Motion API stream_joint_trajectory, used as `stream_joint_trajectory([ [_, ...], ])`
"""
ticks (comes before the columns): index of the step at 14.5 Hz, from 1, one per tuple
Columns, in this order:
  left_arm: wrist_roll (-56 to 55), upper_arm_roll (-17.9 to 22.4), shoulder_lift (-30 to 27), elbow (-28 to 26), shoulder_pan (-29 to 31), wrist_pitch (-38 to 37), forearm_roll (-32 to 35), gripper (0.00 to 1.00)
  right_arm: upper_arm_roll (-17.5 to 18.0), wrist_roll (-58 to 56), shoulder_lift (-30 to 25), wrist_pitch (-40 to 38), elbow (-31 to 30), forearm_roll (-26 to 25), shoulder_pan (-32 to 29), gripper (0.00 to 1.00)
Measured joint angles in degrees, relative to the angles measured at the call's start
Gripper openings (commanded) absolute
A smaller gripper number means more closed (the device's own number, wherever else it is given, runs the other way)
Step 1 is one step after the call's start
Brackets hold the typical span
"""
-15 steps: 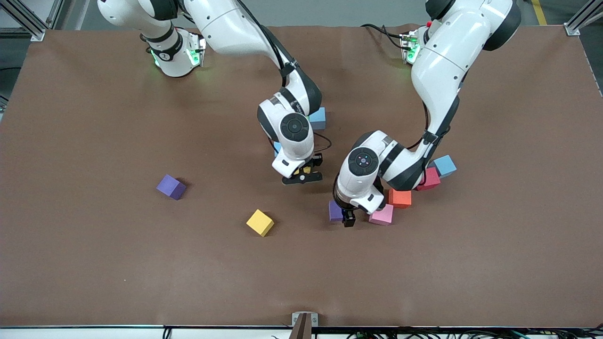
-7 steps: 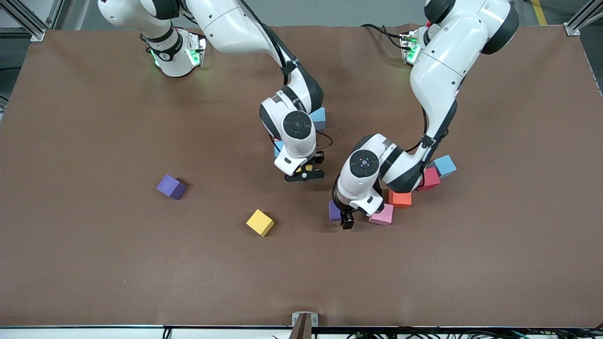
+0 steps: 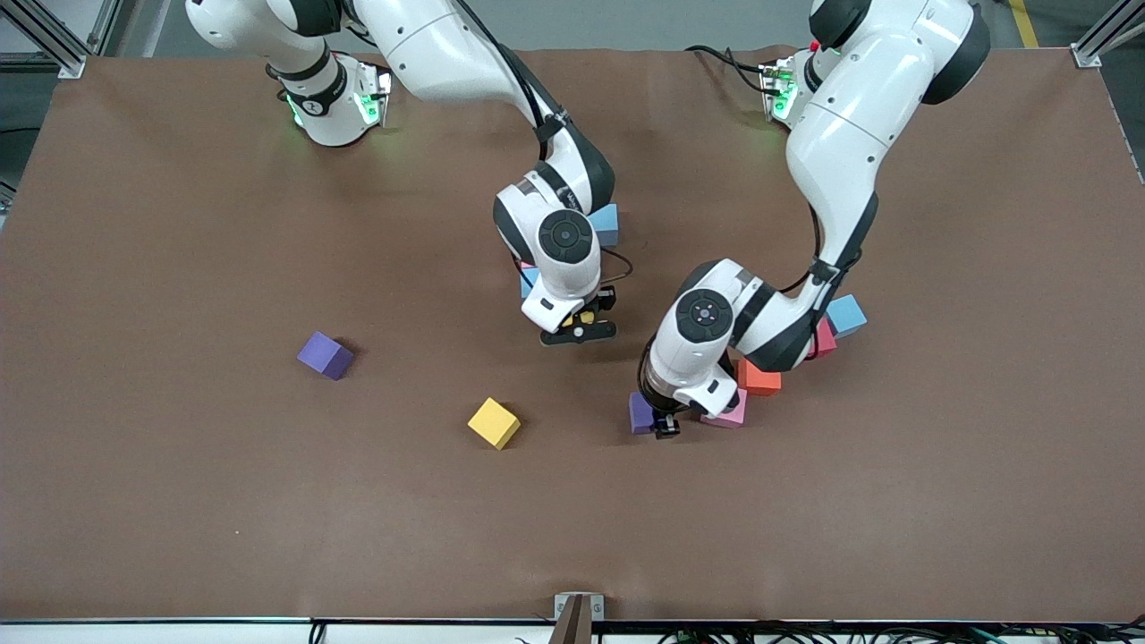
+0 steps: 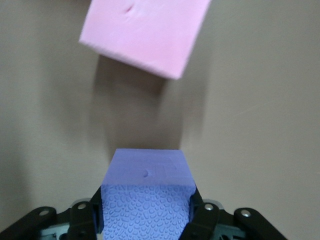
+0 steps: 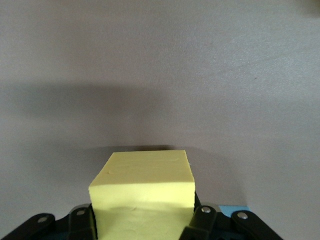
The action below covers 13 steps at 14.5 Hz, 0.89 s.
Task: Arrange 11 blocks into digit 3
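My left gripper is shut on a purple block, low at the table; its fingers press both sides of that purple block. A pink block lies just beside it, the same pink block that shows in the left wrist view. My right gripper is shut on a yellow block and holds it above bare table. A second yellow block and a second purple block lie loose toward the right arm's end. No digit 3 is in view.
Orange, red and blue blocks sit in a row partly under the left arm. Another blue block and a sliver of blue show beside the right arm's wrist. Brown table spreads wide nearer the front camera.
My left gripper has come down over the purple block and closed on it. The right gripper with its yellow block has hardly moved.
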Motion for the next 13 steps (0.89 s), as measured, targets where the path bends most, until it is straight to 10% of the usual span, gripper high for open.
stream_joint_trajectory([
  [13, 0.09, -1.93, -4.95, -3.02, 0.58, -6.10, 0.00, 0.23, -0.32, -0.08, -0.26, 0.17, -0.94, 0.00, 0.13, 0.02],
])
